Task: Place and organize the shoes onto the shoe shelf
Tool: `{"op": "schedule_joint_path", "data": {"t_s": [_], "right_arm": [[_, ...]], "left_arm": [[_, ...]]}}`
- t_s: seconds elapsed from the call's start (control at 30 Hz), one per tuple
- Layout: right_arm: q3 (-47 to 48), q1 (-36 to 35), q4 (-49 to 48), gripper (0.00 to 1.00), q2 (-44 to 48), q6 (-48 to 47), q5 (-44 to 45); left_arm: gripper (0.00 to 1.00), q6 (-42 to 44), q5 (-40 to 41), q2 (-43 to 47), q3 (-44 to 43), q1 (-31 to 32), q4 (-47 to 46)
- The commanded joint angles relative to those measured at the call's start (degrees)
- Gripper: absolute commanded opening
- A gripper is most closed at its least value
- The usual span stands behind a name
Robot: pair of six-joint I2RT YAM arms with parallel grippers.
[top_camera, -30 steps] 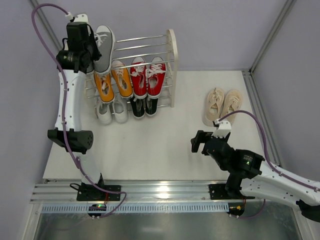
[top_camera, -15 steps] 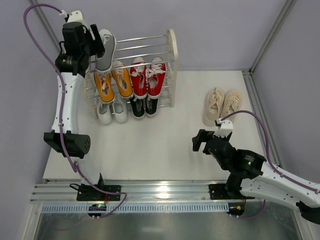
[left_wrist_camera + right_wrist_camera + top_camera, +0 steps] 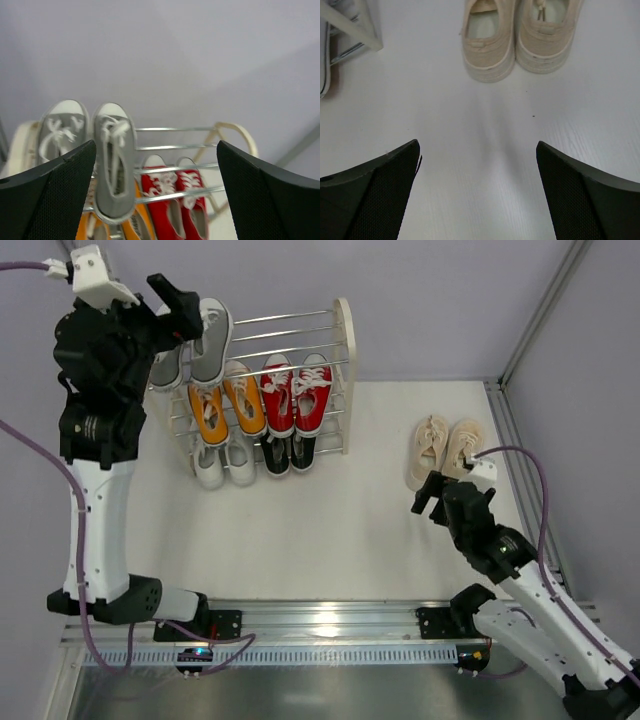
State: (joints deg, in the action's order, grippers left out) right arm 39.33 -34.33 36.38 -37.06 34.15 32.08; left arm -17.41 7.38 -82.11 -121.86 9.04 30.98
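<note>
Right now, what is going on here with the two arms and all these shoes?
A robot is loading the shoe shelf. The left pincer hangs open by the grey pair on the top tier, holding nothing. The orange pair, red pair, white pair and black pair sit below. The beige pair lies on the table; the open right pincer faces it without touching.

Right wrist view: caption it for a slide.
Open jaws hover short of the beige pair on the table, shelf foot at left.
</note>
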Motion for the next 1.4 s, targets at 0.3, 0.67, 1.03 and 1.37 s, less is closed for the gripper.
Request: {"op": "schedule_joint_path", "data": {"t_s": [0.3,0.67,1.03,1.37], "right_arm": [[22.7,32.9,-8.9,0.97,-36.4,-14.7,-23.4],[31.9,33.4,-7.8,0.98,-58.5,-20.4,-23.2],[17.9,33.4,-12.3,0.59,-54.1,-19.5,-31.3],[9.5,19.0,-9.1,0.04,-35.2,-14.0,-41.3]], "left_arm": [[1.0,-3.2,1.8,18.3,38.7,28.3,-8.4],[1.0,-8.2,3.7,29.9,59.5,33.1,-7.9],[1.0,-10.5,3.3,33.5,65.5,33.1,-7.3],[1.0,-11.2,5.5,31.0,65.3,33.1,-6.3]]}}
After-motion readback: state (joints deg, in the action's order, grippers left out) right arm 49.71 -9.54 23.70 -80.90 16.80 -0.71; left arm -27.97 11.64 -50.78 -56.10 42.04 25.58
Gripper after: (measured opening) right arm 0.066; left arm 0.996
